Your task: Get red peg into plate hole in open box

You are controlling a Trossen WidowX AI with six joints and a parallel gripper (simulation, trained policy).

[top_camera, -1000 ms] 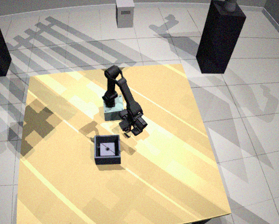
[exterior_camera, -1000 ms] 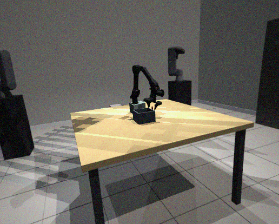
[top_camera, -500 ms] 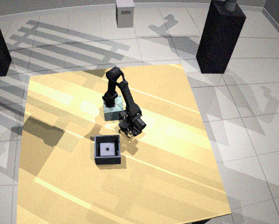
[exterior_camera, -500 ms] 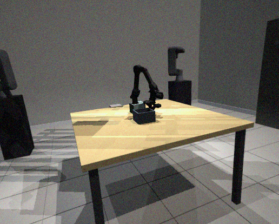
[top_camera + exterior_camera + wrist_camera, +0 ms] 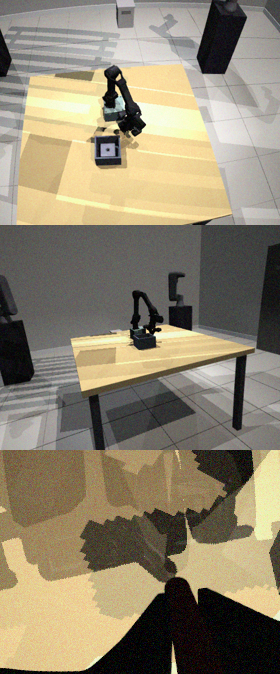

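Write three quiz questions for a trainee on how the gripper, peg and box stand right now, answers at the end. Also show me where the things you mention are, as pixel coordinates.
1. True or false: the peg (image 5: 182,615) is seated in the hole of the plate (image 5: 104,154).
2. Multiple choice: how does the gripper (image 5: 135,132) (image 5: 153,331) (image 5: 182,600) stand? a) open, holding nothing; b) shut on the peg; c) shut, holding nothing.
3. Fill in the blank: in the top view, the plate's hole shows inside the open ____.

Key: 1. false; 2. b; 3. box (image 5: 108,161) (image 5: 145,343)
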